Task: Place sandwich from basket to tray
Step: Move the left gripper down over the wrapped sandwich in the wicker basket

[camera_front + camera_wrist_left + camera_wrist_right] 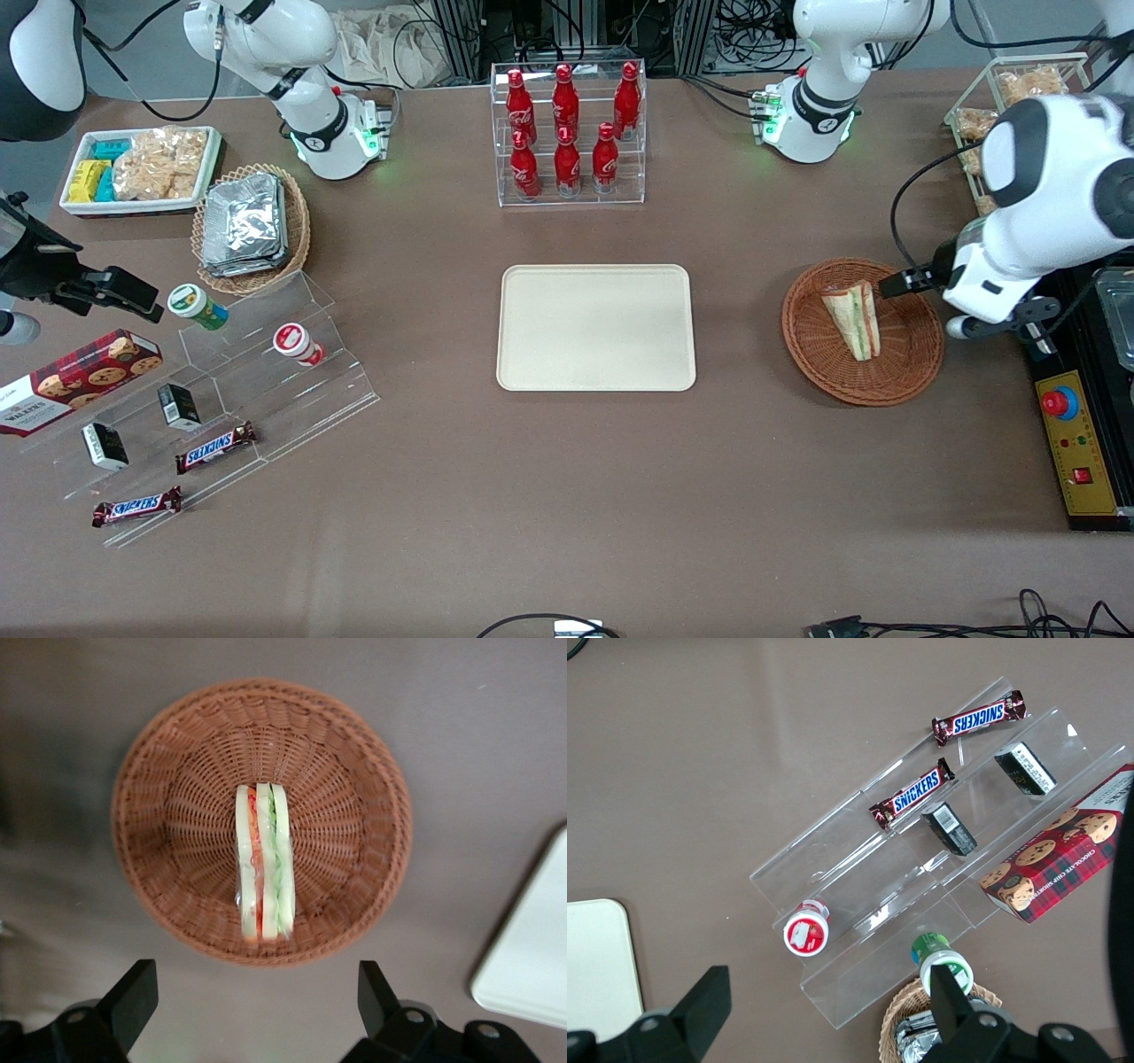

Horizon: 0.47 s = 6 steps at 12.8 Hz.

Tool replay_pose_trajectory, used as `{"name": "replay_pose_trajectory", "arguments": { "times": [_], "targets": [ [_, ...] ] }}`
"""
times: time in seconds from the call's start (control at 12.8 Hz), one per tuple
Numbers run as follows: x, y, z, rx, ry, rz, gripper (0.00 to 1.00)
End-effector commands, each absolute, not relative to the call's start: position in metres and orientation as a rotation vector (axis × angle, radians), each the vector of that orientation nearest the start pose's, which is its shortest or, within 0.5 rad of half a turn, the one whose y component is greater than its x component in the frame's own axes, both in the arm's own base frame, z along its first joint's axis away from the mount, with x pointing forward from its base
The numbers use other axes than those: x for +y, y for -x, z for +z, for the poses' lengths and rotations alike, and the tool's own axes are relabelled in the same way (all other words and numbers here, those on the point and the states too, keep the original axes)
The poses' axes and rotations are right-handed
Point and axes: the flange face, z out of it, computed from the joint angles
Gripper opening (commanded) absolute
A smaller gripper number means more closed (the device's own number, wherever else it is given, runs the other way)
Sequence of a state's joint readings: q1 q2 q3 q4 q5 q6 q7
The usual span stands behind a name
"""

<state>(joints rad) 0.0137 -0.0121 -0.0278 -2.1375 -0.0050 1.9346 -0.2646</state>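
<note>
The black two-finger claw [257, 1001] of the left arm hangs above the edge of the round reddish-brown wicker basket [912, 354], with its fingers [133, 997] spread wide apart and nothing between them. The small wedge sandwich [852, 319] of white bread, with green and red-orange layers showing, lies in the middle of the basket with nothing on top of it. The flat cream plastic tray [595, 328] sits in the middle of the brown table [567, 496], well apart from the basket, with only bare table between them.
</note>
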Motion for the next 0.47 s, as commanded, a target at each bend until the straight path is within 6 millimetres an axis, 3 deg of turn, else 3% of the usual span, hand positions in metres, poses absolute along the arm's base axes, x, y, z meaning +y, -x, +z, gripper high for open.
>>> {"name": "replay_pose_trajectory", "arguments": {
  "times": [0.0,0.39],
  "targets": [
    [-0.008,-0.491,0.358,-0.463,3.067,0.234,1.0],
    [-0.009,-0.462,0.3,-0.469,3.084,0.136,1.0]
  ]
}}
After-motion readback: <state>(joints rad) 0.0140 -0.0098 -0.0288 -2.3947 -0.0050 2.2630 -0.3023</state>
